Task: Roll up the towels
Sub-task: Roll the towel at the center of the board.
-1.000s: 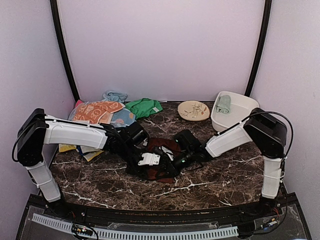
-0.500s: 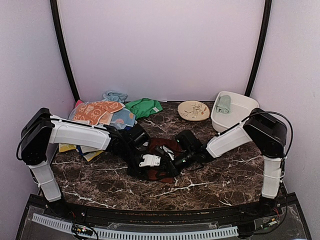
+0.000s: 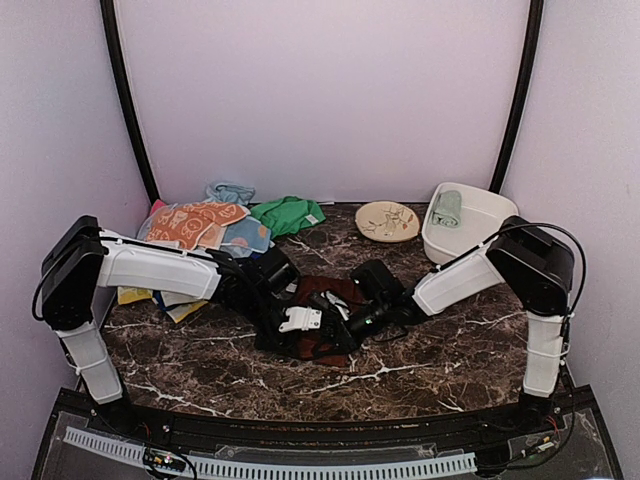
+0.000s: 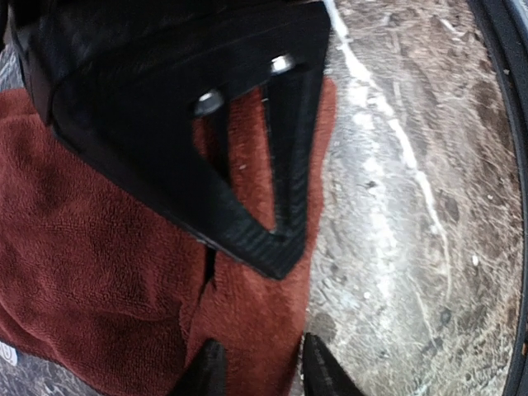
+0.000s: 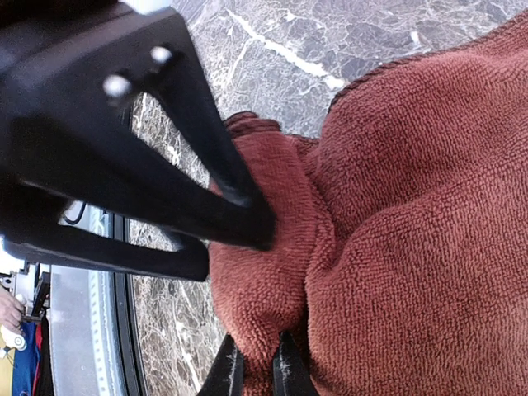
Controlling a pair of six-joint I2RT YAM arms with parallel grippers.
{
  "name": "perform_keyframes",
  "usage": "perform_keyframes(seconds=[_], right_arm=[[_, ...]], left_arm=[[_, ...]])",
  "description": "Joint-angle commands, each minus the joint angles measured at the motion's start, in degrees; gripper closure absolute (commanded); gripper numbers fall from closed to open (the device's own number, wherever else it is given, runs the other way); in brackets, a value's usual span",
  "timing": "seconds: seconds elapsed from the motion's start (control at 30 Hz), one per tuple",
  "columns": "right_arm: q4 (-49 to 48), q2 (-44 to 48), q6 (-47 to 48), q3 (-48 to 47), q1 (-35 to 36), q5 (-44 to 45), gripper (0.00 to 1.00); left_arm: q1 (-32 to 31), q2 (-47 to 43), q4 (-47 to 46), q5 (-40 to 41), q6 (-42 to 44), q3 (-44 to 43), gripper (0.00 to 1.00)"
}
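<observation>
ROLLING BEGINS: Two robot arms work a maroon towel (image 3: 325, 290) on a dark marble table (image 3: 440, 340), left of the white tub (image 3: 482, 228) and nearer the arm bases than the tub is. The right gripper (image 5: 254, 371) is clamped on a bunched fold at the towel's edge, the terry cloth puckered between its closed tips. The left gripper (image 4: 262, 375) stands astride the neighbouring hem with its fingers (image 4: 206, 373) apart, and whether they bite the cloth cannot be told. The step in hand appears to be the start of the roll, lifting an edge to turn it over on itself. The next move likely calls for the left gripper to close on the cloth while the right one opens, lets go and moves off to the right. The towel looks thick, soft and rumpled, humped rather than flat, with a stitched hem. A mint-green towel (image 3: 447, 208), seemingly rolled, lies inside the tub. A round plate (image 3: 387, 221) sits just left of the tub, and a heap of unrolled towels (image 3: 215, 220), orange, blue and green, lies well to the tub's left along the table's far edge.
</observation>
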State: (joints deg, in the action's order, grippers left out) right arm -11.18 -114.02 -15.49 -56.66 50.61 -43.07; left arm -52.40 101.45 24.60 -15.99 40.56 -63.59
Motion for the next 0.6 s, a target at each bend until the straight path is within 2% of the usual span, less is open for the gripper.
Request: perform_keyframes(seconds=[0.0,0.17,0.23,0.37,0.57], right_arm=[[3.56,-0.55,-1.29,2.16,-0.42,1.1,1.0],[-2.4,1.67,-5.19,4.14,-0.56,2.02,0.91],[-5.88,2.72,-7.67,5.77,-0.8,2.76,0.86],[-12.48,5.63,-11.69,8.8,-1.68,3.66,0.67],[-13.07,14.31,-10.68,13.54,-3.38,10.99,0.62]], left_arm=[[0.78,2.65,-1.63,1.57,-0.96,0.43,0.73],[3.6,5.29,1.63,-3.84,-2.41,-1.58,1.0],[4.97,6.16,3.83,-7.36,-3.04,-2.59,1.0],[6.72,7.19,7.34,-11.98,-2.77,-3.8,1.0],[7.31,10.2,13.8,-15.26,-1.19,-6.81,1.0]])
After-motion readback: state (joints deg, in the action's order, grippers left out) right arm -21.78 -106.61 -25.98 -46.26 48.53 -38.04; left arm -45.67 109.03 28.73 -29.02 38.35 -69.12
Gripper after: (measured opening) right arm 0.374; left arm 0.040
